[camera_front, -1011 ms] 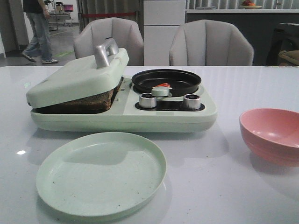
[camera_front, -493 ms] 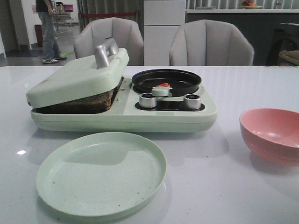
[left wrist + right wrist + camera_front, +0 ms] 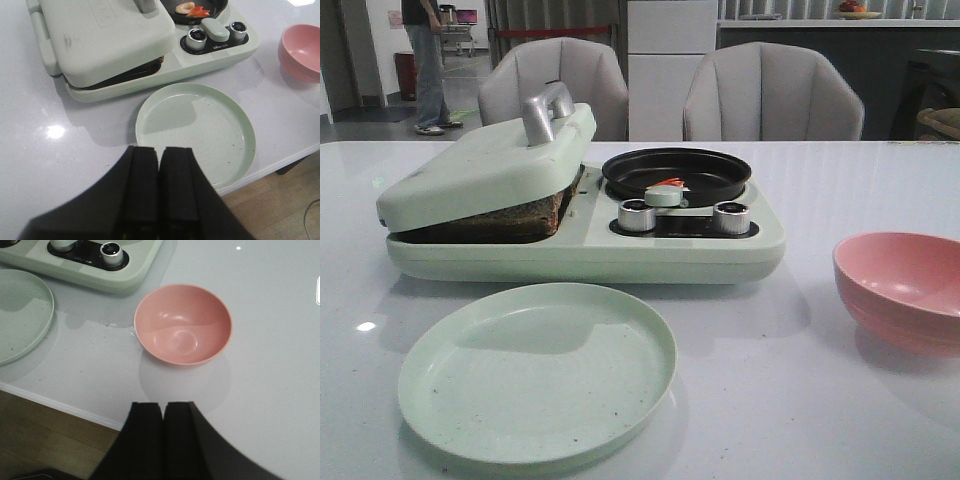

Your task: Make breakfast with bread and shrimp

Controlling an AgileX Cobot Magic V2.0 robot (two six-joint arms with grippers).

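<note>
The bread (image 3: 525,212) sits pressed under the tilted lid (image 3: 490,160) of the pale green breakfast maker (image 3: 700,250); only its brown crust edge shows, also in the left wrist view (image 3: 145,68). The shrimp (image 3: 670,183) lies in the black round pan (image 3: 676,170), and shows in the left wrist view (image 3: 192,8). An empty pale green plate (image 3: 537,372) lies in front of the maker. My left gripper (image 3: 159,152) is shut and empty, held above the plate's near side. My right gripper (image 3: 163,406) is shut and empty, above the table edge near the pink bowl (image 3: 183,323).
The pink bowl (image 3: 905,290) stands at the right of the table. Two knobs (image 3: 637,215) and a pan handle face front on the maker. Two grey chairs (image 3: 772,95) stand behind the table. A person (image 3: 423,60) stands far back left.
The person in the background has moved to the right. My right gripper has closed; the things on the table have not moved.
</note>
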